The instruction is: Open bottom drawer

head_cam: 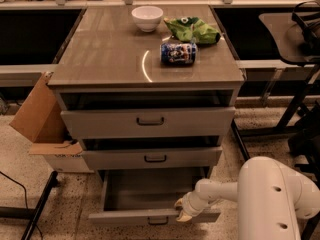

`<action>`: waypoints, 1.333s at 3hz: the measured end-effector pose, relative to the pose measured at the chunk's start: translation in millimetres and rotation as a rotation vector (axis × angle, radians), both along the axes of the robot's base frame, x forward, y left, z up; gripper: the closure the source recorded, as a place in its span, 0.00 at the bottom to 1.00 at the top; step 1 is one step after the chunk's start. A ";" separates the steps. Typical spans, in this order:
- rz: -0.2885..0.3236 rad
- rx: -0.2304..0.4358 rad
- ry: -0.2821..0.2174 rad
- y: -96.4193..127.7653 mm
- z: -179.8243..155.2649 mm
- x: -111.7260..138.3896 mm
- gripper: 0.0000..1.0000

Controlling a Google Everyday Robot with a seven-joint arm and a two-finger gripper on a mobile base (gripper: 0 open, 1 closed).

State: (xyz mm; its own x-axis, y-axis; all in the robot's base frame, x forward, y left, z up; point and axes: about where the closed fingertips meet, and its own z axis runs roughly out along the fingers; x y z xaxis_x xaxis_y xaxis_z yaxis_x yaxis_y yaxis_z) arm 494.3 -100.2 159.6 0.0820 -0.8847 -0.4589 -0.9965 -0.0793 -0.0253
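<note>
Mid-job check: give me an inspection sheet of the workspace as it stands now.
Surface: grey cabinet top, with light glare on it.
Job's things: bottom drawer pulled out, interior showing.
Clutter: white bowl, green bag and a can on its side, all on the cabinet top.
Grippers: gripper at the bottom drawer front's top edge.
Cables: dark cable on the floor, left.
Surroundings: cardboard box left of the cabinet; dark table at right.

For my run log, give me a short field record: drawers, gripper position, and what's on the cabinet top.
bottom drawer: pulled well out, inside visible
middle drawer, top drawer: far less extended
gripper: at the bottom drawer's front panel, right of its handle
cabinet top: white bowl, green bag, can on its side
floor left: cardboard box
</note>
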 end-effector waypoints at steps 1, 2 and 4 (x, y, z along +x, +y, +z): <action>0.000 0.000 0.000 0.0 0.0 0.0 0.55; 0.000 0.000 0.000 0.0 0.0 0.0 0.31; 0.060 0.070 -0.069 -32.8 58.8 -0.9 0.00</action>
State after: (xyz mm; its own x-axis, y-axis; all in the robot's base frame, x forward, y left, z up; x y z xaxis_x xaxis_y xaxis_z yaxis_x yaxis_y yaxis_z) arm 493.4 -133.0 218.5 0.1670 -0.8434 -0.5107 -0.9858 -0.1339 -0.1012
